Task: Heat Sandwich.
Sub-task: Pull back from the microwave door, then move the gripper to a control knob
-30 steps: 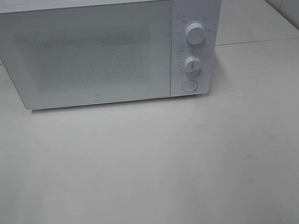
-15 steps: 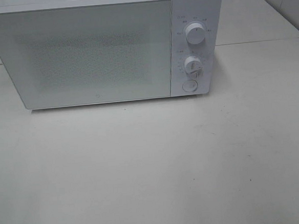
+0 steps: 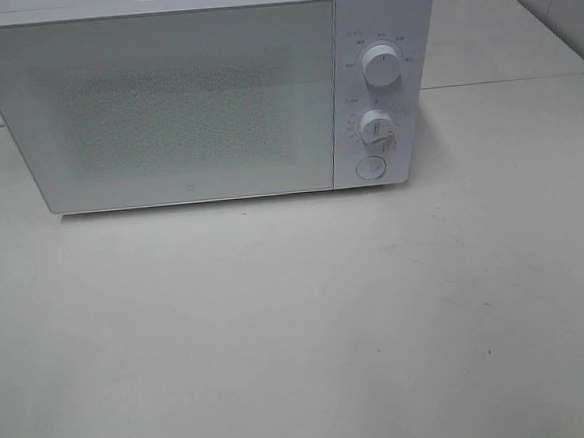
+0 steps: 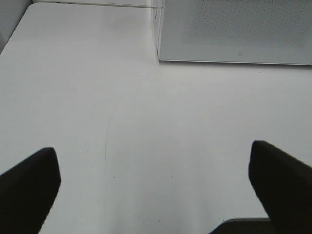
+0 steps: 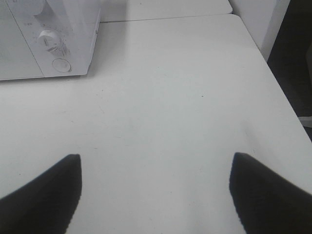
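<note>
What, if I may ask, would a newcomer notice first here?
A white microwave stands at the back of the table, door shut, with an upper knob, a lower knob and a round button on its right panel. The left claw and right claw hang open, holding nothing.

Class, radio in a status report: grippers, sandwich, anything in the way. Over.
Left gripper open, empty. Right gripper open, empty. Sandwich not in sight; microwave door shut. Nothing blocking the door.

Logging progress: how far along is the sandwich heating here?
Done: nothing that shows; no sandwich is in view, and whether one sits behind the shut door of the white box-shaped microwave cannot be told. In hand: nothing; left gripper and right gripper hang open, empty, above the white table. Left: possibly everything.
</note>
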{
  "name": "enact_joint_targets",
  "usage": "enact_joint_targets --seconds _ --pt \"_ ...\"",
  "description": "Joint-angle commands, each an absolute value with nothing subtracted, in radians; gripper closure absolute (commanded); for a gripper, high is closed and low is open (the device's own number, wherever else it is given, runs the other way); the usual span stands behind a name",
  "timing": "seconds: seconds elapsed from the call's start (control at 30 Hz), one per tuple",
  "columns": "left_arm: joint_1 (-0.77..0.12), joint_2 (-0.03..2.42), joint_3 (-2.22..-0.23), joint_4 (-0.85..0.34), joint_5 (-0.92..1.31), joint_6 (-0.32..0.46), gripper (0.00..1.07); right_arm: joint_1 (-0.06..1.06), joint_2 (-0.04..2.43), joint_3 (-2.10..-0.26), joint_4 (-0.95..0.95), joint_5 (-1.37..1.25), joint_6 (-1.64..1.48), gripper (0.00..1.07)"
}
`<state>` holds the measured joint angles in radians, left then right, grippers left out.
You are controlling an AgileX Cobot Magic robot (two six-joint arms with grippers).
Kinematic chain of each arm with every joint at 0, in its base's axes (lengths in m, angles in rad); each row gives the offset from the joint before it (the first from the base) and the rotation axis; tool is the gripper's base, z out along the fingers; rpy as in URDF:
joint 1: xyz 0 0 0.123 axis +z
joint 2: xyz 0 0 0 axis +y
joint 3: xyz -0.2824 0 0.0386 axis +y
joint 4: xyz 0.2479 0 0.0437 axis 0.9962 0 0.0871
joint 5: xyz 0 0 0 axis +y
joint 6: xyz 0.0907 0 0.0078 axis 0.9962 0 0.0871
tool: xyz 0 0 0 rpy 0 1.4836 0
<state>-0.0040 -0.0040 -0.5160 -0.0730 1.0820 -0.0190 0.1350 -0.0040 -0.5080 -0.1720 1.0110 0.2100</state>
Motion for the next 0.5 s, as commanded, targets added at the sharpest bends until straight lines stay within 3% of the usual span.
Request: enact_joint_targets --seconds 0.03,0.5 --pt "0.000 -0.027 -0.515 -0.082 1.072 -0.021 0.09 0.131 -0.031 -0.505 -0.173 1.005 0.214 0.32" --pt "0.000 -0.027 -0.515 -0.082 1.072 -0.021 0.09 0.131 -0.031 -0.505 -0.172 1.005 0.214 0.32"
